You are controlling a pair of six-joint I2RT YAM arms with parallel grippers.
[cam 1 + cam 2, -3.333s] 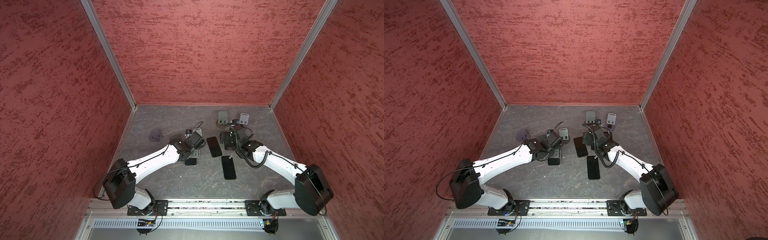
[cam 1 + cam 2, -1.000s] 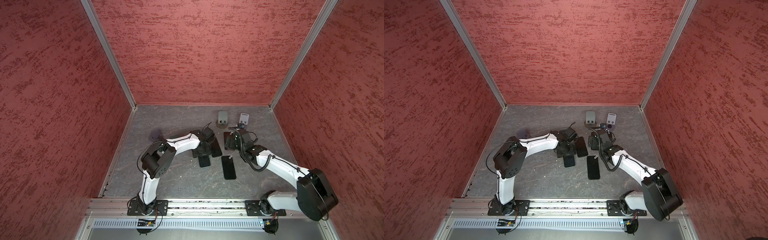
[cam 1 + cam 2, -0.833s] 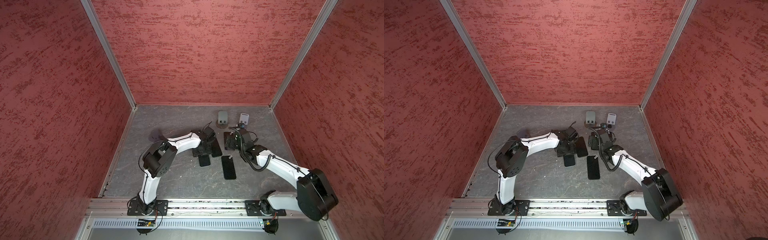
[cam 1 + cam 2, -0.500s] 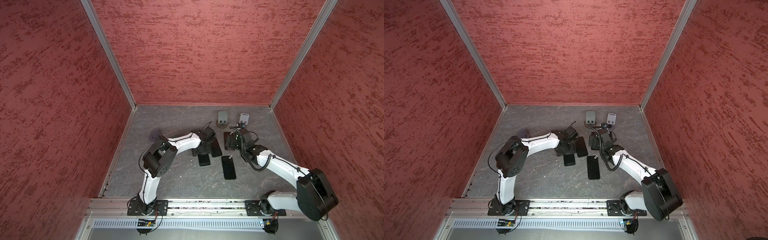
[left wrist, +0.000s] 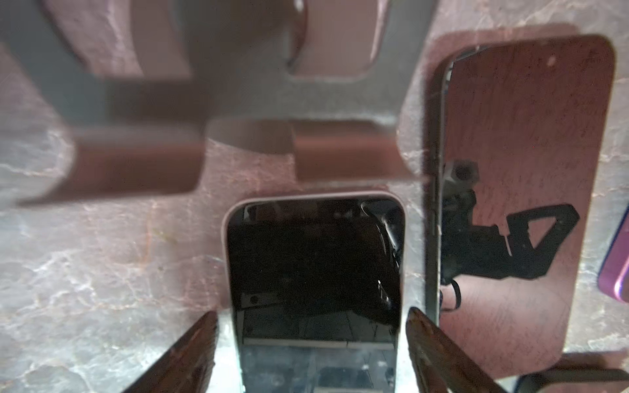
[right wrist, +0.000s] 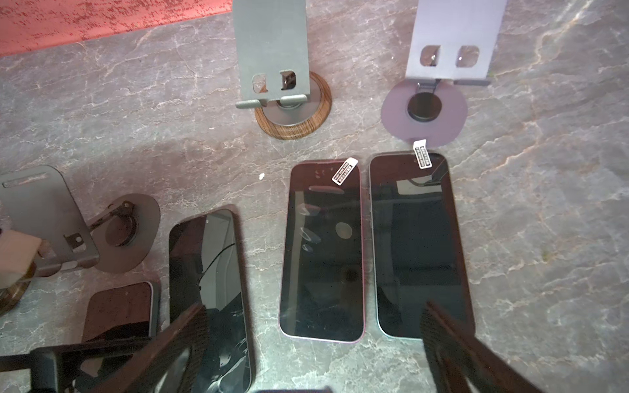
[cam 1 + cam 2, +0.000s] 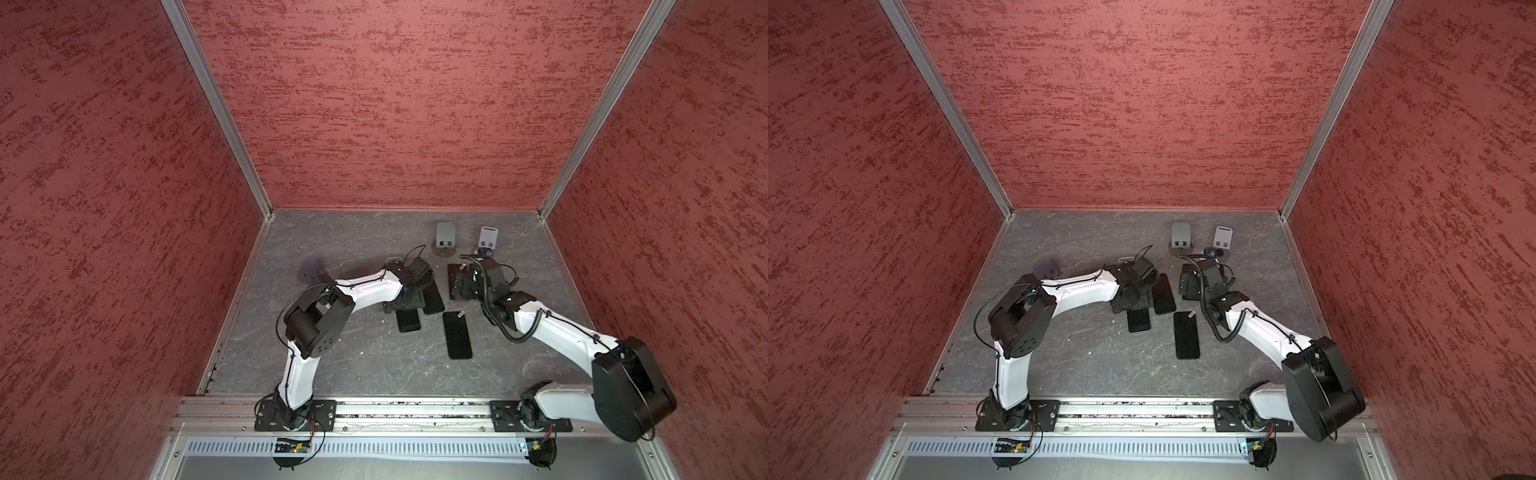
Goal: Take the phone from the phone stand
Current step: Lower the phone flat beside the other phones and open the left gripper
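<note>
Lying flat on the table (image 5: 102, 272), the phone (image 5: 315, 272) was seen in front of the phone stand (image 5: 238, 102), off its ledge; the left gripper (image 5: 311, 314) was spread to either side of it, not clamping; the right gripper (image 6: 315, 308) was held wide apart, empty; on withdrawal a fingertip (image 5: 195, 343) could be caught on its edge, and the phone shoved into the neighbouring phone (image 5: 510, 204).

table (image 6: 136, 102): grey stone look, veined, matt
walls (image 7: 395, 104): red, rough, plaster-like
phone screens (image 6: 323, 255): black glass, glossy, mirroring
stickers (image 6: 345, 171): white paper
round base (image 6: 292, 131): wood grain, satin
grey stand plate (image 6: 272, 41): smooth, matt, metal-like
lilac stand (image 6: 456, 30): smooth, matt
arm shells (image 7: 374, 286): white, smooth plastic
frame rails (image 7: 415, 411): bare brushed metal
fingers (image 5: 190, 357): dark, matt, scuffed
</note>
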